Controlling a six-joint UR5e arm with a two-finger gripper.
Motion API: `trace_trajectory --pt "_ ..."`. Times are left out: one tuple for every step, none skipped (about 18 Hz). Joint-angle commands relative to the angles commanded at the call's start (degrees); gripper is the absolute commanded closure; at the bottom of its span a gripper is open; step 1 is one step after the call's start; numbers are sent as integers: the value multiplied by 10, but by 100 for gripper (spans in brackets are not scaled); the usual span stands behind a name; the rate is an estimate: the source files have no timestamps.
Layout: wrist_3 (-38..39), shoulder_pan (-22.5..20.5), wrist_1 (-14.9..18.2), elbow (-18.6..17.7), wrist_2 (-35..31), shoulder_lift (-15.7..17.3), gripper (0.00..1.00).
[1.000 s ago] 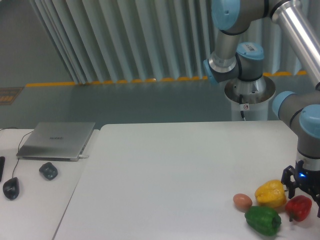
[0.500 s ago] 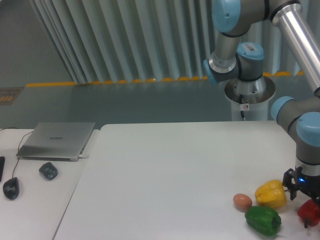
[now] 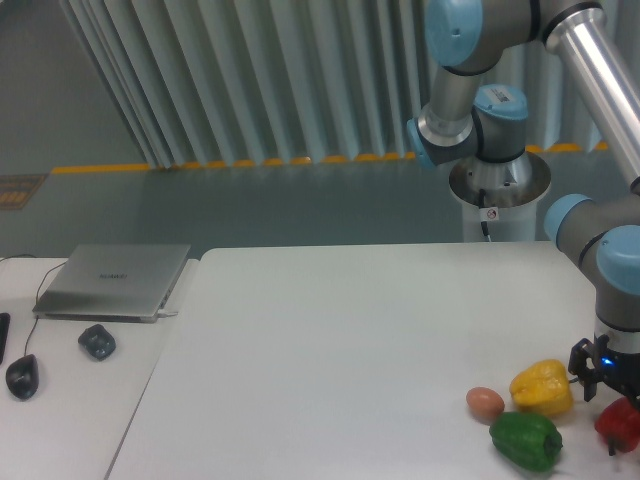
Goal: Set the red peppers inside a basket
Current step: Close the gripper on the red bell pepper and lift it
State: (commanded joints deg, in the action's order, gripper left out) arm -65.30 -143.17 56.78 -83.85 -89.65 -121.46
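Observation:
The red pepper [image 3: 621,419] sits at the far right edge of the white table [image 3: 350,340], partly cut off by the frame. My gripper [image 3: 617,438] hangs just above and left of it, its dark fingers [image 3: 611,446] clear of the pepper's sides. The jaws are open above the pepper, which still looks low at table height. No basket is in view.
A yellow pepper [image 3: 541,387], a green pepper [image 3: 525,440] and a brown egg [image 3: 485,403] lie just left of the gripper. On the left side table are a closed laptop [image 3: 115,280], a dark mouse [image 3: 97,341] and another mouse [image 3: 22,375].
The red pepper has shifted right and slightly down, away from the yellow pepper, with the gripper moving right along with it. The fingers are still open above the pepper.

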Motion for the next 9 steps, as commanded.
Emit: trace_trajectory --pt "0 0 -1 0 0 0 0" --pt "0 0 0 0 0 0 2" --pt "-1 0 0 0 0 0 11" --pt "-1 0 0 0 0 0 18" --pt "0 0 0 -1 -1 1 28" --pt "-3 0 0 0 -2 1 31" --pt "-3 0 0 0 -4 2 34" --pt "-3 0 0 0 -8 3 44" --pt "-4 0 1 -1 -8 3 45"
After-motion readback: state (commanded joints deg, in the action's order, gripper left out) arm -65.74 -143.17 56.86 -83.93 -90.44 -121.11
